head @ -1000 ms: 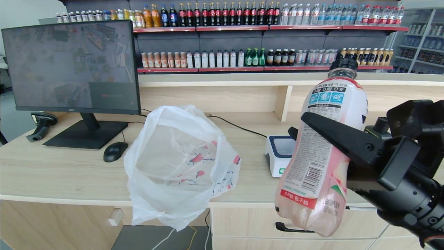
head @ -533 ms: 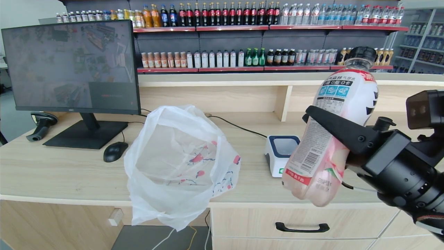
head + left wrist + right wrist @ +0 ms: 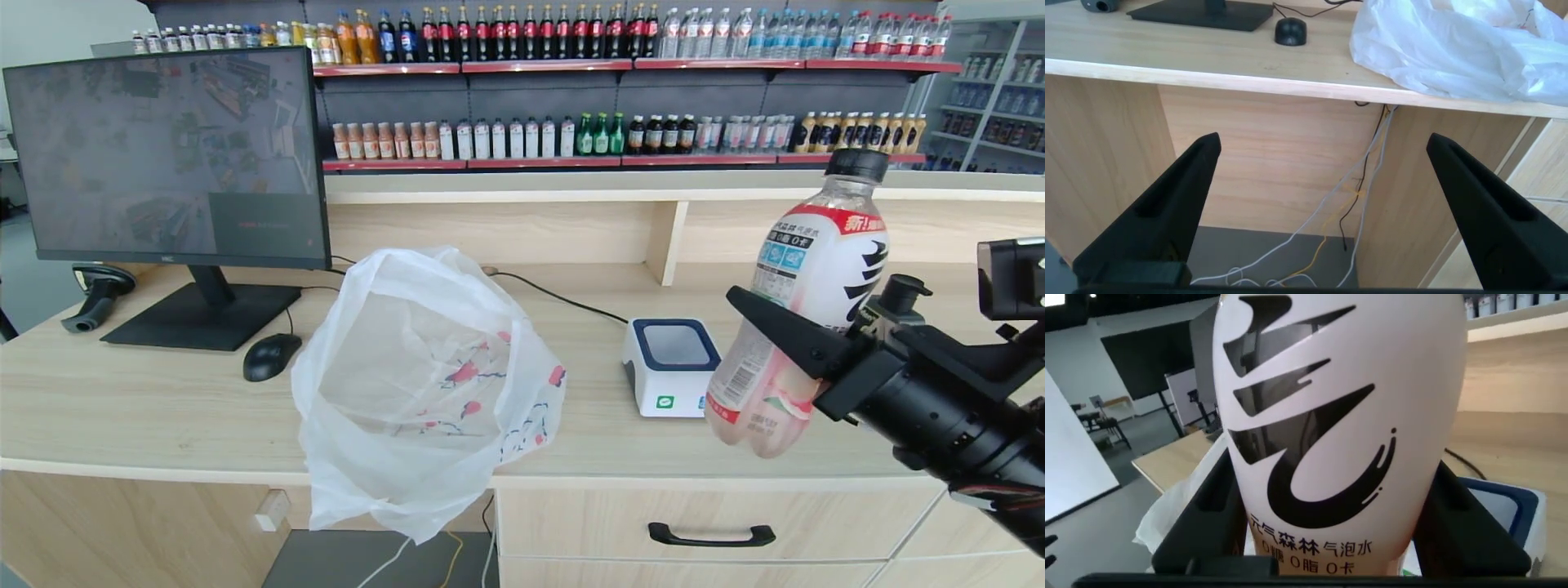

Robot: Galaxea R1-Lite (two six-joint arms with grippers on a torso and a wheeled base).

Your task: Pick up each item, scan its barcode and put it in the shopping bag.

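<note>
- On the left of the pale wooden counter [image 3: 122, 408] stand a dark flat monitor [image 3: 167, 155] and a black computer mouse [image 3: 271, 356]. Both are well apart from the work.
- The left gripper [image 3: 1323, 143] is held level in front of the counter's front edge, its black fingers spread wide and holding nothing.
- The translucent white plastic shopping bag [image 3: 424, 384] sits mid-counter with its mouth gaping upward. Its lower part sags over the front edge.
- The small white box scanner with a dark glass top [image 3: 671, 367] rests on the counter to the right of the bag. Its window faces up.
- The pink-and-white plastic drink bottle with a black cap [image 3: 804, 310] is in the air just to the right of the scanner, cap uppermost and leaning slightly right. Its barcode [image 3: 741, 377] sits low on the label, on the side turned towards the scanner.
- The right gripper [image 3: 796, 335] clamps the bottle round its middle.
- Judged step: scanning. To do it well, the barcode probably needs to be carried over the glass and tipped down to face it. The hold should stay firm, and the finger should stay off the printed bars.
</note>
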